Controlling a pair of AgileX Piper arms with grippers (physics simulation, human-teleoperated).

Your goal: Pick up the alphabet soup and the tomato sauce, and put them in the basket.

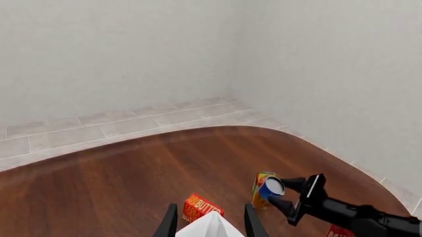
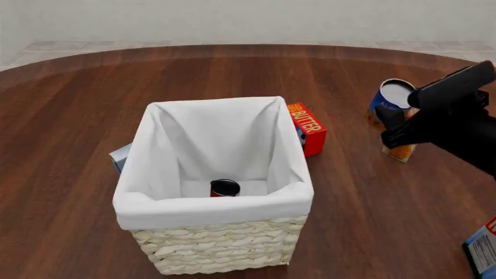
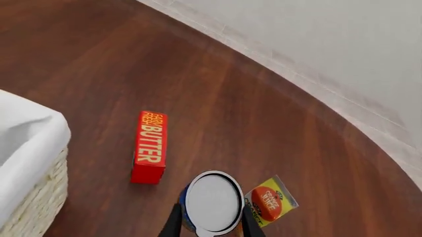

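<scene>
The basket [image 2: 217, 232] stands on the tabletop [image 2: 78, 104] nearest the arms, with the sauce [image 2: 225, 188] upright on its floor against the near wall. Over its near edge the left claw [image 1: 209, 222] shows only two dark, spread fingers, and whether it grips anything I cannot tell. Right of the basket and farther back, past the butter [image 2: 307, 127] standing clear of its far right corner, the right claw [image 3: 211, 224] grips the soup [image 2: 390, 96], lifted just above the juice [image 2: 401, 151].

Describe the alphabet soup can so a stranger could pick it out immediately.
Start at the big wicker basket and look right, past the red butter box. The alphabet soup is the small blue can with a pale silvery top in the right gripper, beside the orange juice carton.
</scene>
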